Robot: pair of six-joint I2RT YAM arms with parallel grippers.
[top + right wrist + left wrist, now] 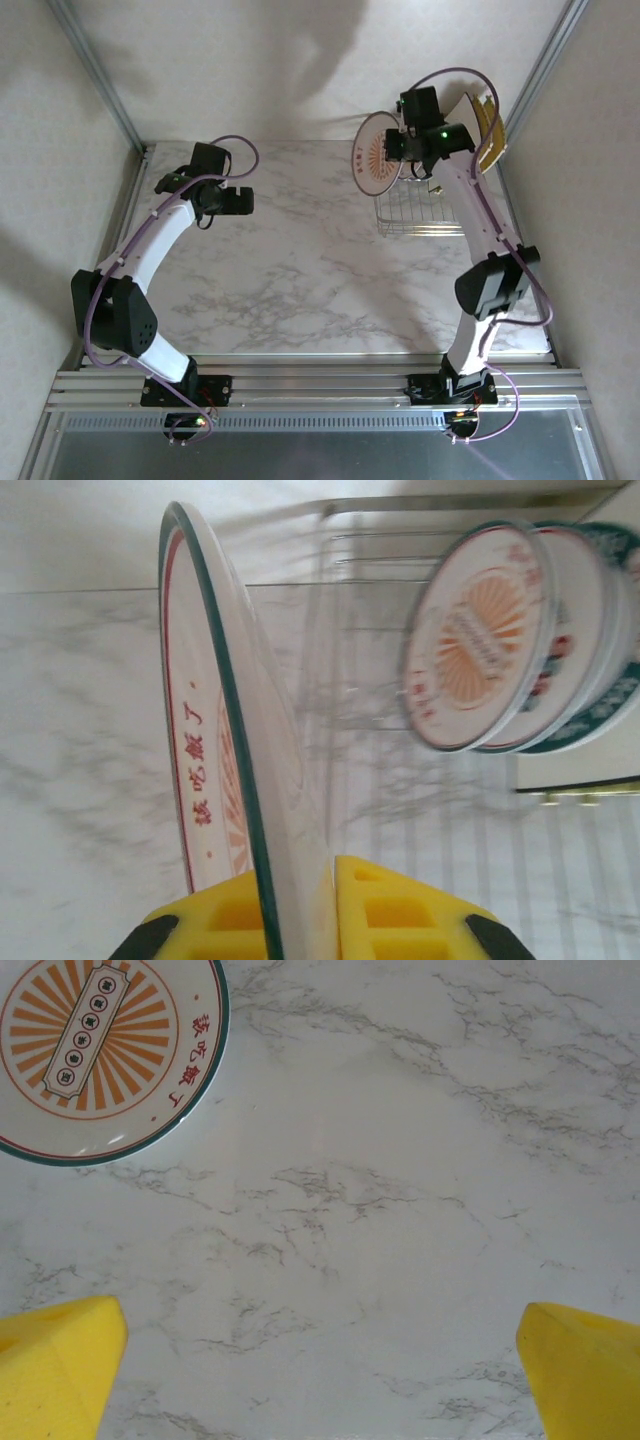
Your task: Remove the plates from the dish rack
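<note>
My right gripper [300, 880] is shut on the rim of a round white plate [215, 730] with a dark green edge and an orange sunburst. It holds the plate upright, above the left end of the wire dish rack [415, 212]; from above, the plate [374, 165] hangs beside the gripper [397, 150]. Three more round plates [480, 640] stand on edge in the dish rack [350, 630]. My left gripper [320, 1380] hovers open over bare table, and appears from above to the left of centre.
A yellow grid-patterned square plate [488, 125] and a white one [464, 108] lean at the back right behind the rack. Metal frame posts and walls close in the table at both sides. The marble top [300, 250] between the arms is bare.
</note>
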